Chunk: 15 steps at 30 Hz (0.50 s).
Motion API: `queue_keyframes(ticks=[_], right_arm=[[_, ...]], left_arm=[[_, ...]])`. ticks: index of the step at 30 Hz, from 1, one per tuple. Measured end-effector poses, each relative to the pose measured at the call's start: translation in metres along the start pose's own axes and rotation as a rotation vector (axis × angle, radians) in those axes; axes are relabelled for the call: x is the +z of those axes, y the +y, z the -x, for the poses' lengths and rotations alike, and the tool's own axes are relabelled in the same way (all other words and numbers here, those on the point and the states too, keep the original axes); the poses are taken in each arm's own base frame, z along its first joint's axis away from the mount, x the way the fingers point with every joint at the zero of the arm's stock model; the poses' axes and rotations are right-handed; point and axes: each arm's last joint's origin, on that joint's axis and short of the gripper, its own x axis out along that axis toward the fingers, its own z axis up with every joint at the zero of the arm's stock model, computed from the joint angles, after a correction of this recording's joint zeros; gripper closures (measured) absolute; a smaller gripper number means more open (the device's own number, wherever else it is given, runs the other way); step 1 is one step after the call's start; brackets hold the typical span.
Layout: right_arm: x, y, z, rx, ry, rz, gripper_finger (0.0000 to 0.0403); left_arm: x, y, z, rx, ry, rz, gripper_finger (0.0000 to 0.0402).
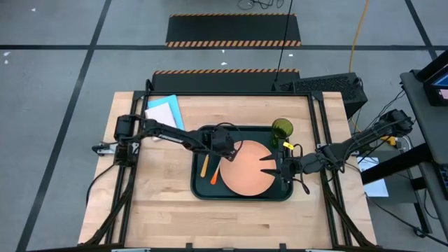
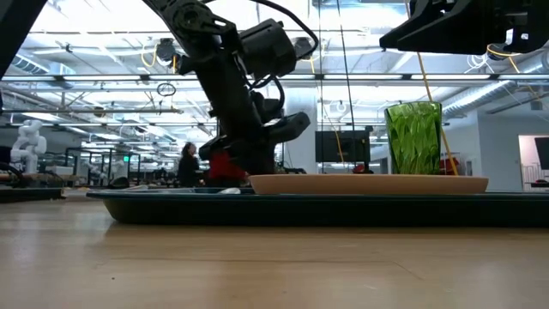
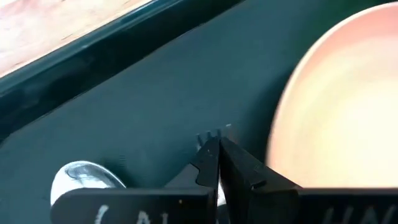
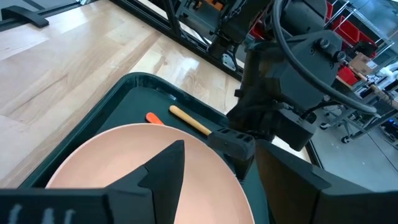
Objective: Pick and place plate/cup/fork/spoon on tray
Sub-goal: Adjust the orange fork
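Note:
The dark tray (image 1: 199,189) holds the salmon plate (image 1: 245,175) and the green cup (image 1: 282,129), which stands at its far right corner. My left gripper (image 1: 225,150) is down in the tray just left of the plate, shut on the fork (image 3: 214,133). The spoon's bowl (image 3: 84,177) lies on the tray floor beside it. Two slim handles (image 1: 210,170) show left of the plate. My right gripper (image 1: 269,165) is open and empty, raised above the plate's right part (image 4: 124,162). My left gripper pinches the fork between its two shut fingers (image 3: 239,165), just behind the tines (image 3: 216,132), which stick out past the fingertips. The fingers slant down from the table's left. The tines are close over the tray floor; whether they rest on it I cannot tell.
A blue and white notebook (image 1: 163,112) lies on the table beyond the tray's far left corner. Bare wood (image 1: 161,203) lies left of and in front of the tray. The tray's raised rim (image 3: 93,53) runs close to my left gripper.

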Motion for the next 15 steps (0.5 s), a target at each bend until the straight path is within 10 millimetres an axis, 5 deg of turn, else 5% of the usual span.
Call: queue_keyframes(ticks=[15], right_arm=[[0.0, 0.0, 0.0, 0.0, 0.0, 0.001, 0.0213]], left_arm=[[-0.0052, 0.0088, 0.0017, 0.104, 0.036, -0.03, 0.0387]])
